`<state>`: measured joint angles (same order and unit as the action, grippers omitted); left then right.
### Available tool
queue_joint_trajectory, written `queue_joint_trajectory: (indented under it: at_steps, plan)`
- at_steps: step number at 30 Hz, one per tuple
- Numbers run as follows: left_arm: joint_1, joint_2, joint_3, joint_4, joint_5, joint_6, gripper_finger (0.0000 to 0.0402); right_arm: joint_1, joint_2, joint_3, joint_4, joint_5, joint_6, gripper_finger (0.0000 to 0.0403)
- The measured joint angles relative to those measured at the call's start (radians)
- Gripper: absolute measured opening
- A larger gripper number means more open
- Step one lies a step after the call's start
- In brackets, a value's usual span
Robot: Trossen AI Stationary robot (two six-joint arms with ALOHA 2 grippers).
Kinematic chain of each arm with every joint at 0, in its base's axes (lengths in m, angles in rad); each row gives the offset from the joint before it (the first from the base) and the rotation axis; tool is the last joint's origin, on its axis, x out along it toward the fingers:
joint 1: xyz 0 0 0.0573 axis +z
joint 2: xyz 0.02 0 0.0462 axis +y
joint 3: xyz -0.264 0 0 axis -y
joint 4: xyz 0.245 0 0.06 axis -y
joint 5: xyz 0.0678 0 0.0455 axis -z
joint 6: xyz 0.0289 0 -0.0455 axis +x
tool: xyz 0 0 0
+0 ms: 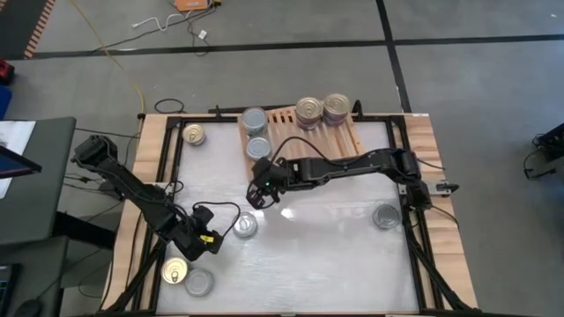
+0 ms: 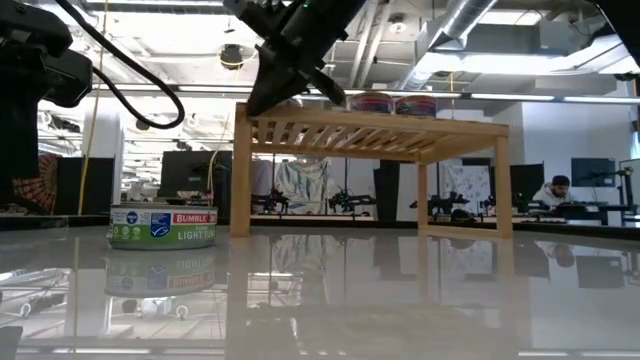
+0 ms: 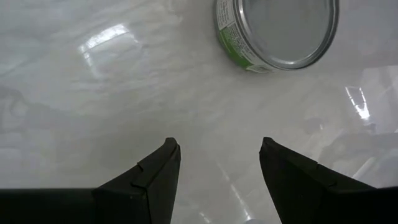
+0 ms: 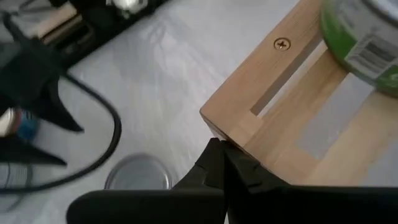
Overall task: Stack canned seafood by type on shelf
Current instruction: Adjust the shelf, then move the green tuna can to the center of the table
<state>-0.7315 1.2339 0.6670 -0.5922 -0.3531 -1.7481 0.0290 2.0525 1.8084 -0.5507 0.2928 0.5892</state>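
High view, left to right: gold-lidded tin (image 1: pixel 175 271) and silver tin (image 1: pixel 199 282) side by side at the near-left corner of the white surface (image 1: pixel 335 255). Another gold-lidded tin (image 1: pixel 193 135) up at the far-left edge. Left hand (image 1: pixel 210 243) low over the surface, just beside a lone silver tin (image 1: pixel 245 225); fingers (image 3: pixel 155 177) parted and gripping nothing, that same tin (image 3: pixel 278 32) lying ahead of them with bare surface between. Cable loops draped beside the left arm.

Further along, wooden shelf (image 1: pixel 304 130) at the far edge, with two silver tins (image 1: pixel 256 132) on its left end and two stacks of tins (image 1: pixel 321 111) toward its right. Right hand (image 1: pixel 260 192) raised at the shelf's near-left corner, pinched fully closed and empty; fingertips (image 4: pixel 221 158) right against the corner of the wood (image 4: pixel 280 106), a green-labelled tin (image 4: pixel 360 37) sitting on the slats beyond. Right arm stretched across the shelf's front edge, covering part of it. Far right: single silver tin (image 1: pixel 386 216) alone on the surface.

Low view: labelled tin (image 2: pixel 162 226) standing left of the shelf's leg (image 2: pixel 240 170).
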Motion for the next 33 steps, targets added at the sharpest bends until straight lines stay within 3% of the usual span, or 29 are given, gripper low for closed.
queue_joint_trajectory:
  at_steps: [19,26,33]
  plan:
    - [0.000,0.000,0.000,0.000,0.000,-0.036,0.0212,-0.132,-0.003,0.001,0.091,0.035,-0.042,0.0016]
    - [0.000,0.000,0.000,0.001,0.000,-0.047,0.0212,-0.112,-0.022,0.000,0.082,0.027,-0.075,0.0021]
    - [0.000,0.000,0.000,0.007,-0.001,-0.031,0.0212,-0.021,-0.158,0.001,-0.036,0.024,-0.090,0.0022]
